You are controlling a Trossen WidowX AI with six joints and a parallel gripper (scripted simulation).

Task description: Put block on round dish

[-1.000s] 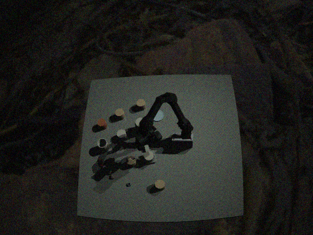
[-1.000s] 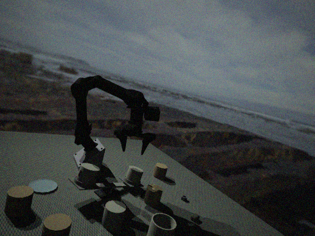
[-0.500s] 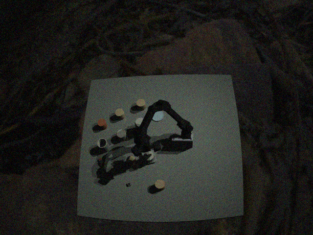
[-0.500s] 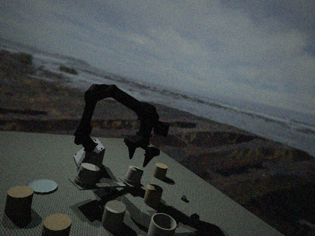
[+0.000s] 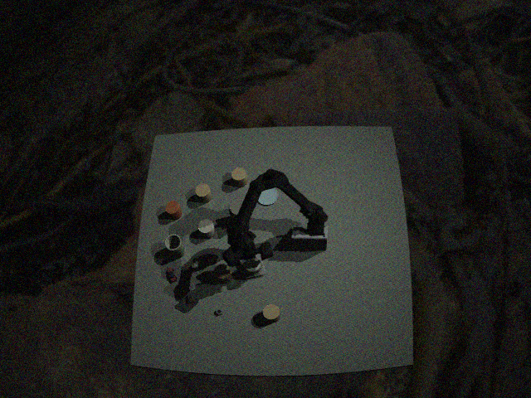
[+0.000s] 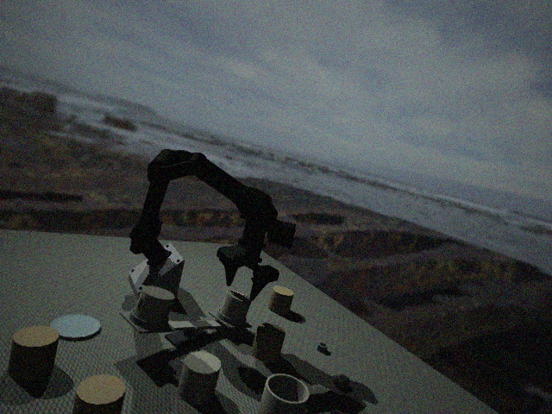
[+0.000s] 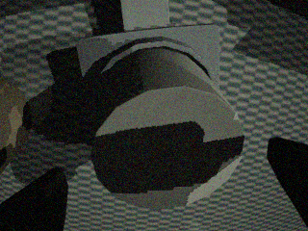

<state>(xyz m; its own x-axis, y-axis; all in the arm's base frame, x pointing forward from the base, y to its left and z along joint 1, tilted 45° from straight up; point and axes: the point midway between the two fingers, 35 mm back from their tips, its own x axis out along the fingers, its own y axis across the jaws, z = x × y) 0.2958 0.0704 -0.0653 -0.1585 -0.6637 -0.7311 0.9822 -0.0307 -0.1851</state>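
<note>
One pale cup [image 6: 235, 308] [image 7: 178, 106] stands upside down on the right end of the balance [image 6: 191, 324] [image 7: 144, 14] in the exterior view. The other pale cup [image 6: 153, 307] stands on the left end there; in the top view the arm hides it. My gripper [image 6: 241, 291] [image 7: 170, 165] is open and empty, pointing down just above the first cup, with its fingers on either side of that cup in the wrist view. The round pale-blue dish [image 5: 267, 197] [image 6: 75, 326] lies flat with nothing on it. No block is visible.
A tan cylinder [image 6: 268, 341] [image 7: 7, 115] stands close to the balance. A grey cylinder [image 5: 206, 226] [image 6: 199, 375], a hollow cup [image 5: 166, 242], an orange cylinder [image 5: 172, 209] and tan cylinders [image 5: 238, 175] [image 5: 202, 191] [image 5: 270, 313] stand around. A small dark object [image 5: 217, 313] [image 6: 323, 348] lies near the edge.
</note>
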